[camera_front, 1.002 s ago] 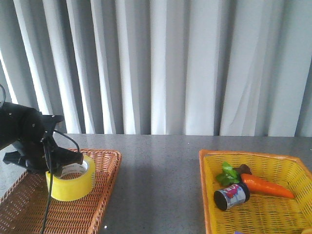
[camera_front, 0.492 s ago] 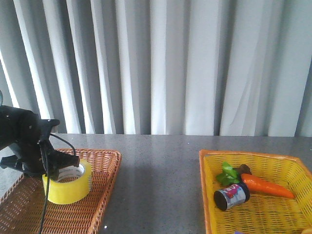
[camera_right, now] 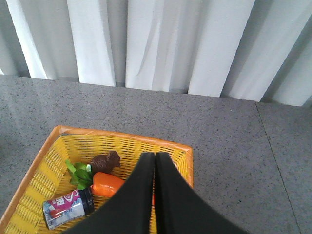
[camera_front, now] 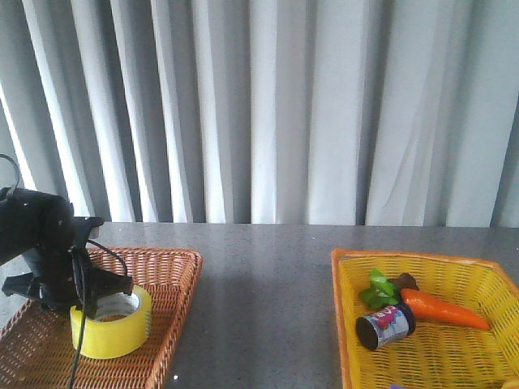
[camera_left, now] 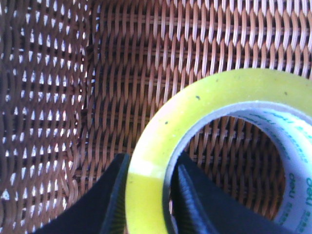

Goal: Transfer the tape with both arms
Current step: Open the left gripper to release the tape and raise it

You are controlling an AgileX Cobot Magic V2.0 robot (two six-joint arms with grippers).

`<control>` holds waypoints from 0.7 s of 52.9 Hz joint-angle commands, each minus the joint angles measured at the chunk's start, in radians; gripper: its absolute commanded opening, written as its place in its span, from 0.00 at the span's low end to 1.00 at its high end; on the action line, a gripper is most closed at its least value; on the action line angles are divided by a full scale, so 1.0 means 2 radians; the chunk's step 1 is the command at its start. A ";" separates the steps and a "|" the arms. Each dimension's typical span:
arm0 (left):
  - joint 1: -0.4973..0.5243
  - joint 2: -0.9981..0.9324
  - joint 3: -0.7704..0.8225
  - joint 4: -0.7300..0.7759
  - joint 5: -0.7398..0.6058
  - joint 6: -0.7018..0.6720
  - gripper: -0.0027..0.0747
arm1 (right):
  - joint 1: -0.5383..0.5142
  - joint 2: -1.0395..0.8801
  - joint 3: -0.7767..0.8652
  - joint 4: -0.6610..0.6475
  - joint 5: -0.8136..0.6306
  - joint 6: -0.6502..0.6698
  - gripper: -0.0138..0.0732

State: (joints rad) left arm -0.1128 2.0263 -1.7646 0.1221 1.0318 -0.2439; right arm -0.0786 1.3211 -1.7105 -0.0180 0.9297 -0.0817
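While the left tool [camera_front: 101,285] grips the tape [camera_front: 111,321] with one finger inside the core and one outside the wall, the roll has sunk lower over the last second, near the floor of the brown wicker basket [camera_front: 174,279] at 9 o'clock on the bench [camera_front: 268,275]. Lift-off seemingly has already happened. Its core axis points near 12 o'clock. The right tool [camera_right: 155,190], fingers pressed together, hovers above the yellow basket [camera_right: 48,170].
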 commanded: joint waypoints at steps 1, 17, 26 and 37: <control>-0.001 -0.031 -0.017 -0.001 -0.027 -0.003 0.10 | -0.003 -0.014 -0.011 -0.004 -0.034 -0.001 0.15; -0.001 -0.031 -0.017 -0.001 -0.024 -0.002 0.25 | -0.003 -0.014 -0.011 -0.004 -0.034 -0.001 0.15; -0.001 -0.031 -0.017 -0.001 -0.018 -0.004 0.48 | -0.003 -0.014 -0.011 -0.004 -0.033 -0.001 0.15; -0.001 -0.031 -0.017 -0.001 -0.003 -0.004 0.68 | -0.003 -0.014 -0.011 -0.004 -0.033 -0.001 0.15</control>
State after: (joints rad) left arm -0.1128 2.0235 -1.7657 0.1195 1.0349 -0.2439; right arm -0.0786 1.3211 -1.7105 -0.0180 0.9297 -0.0817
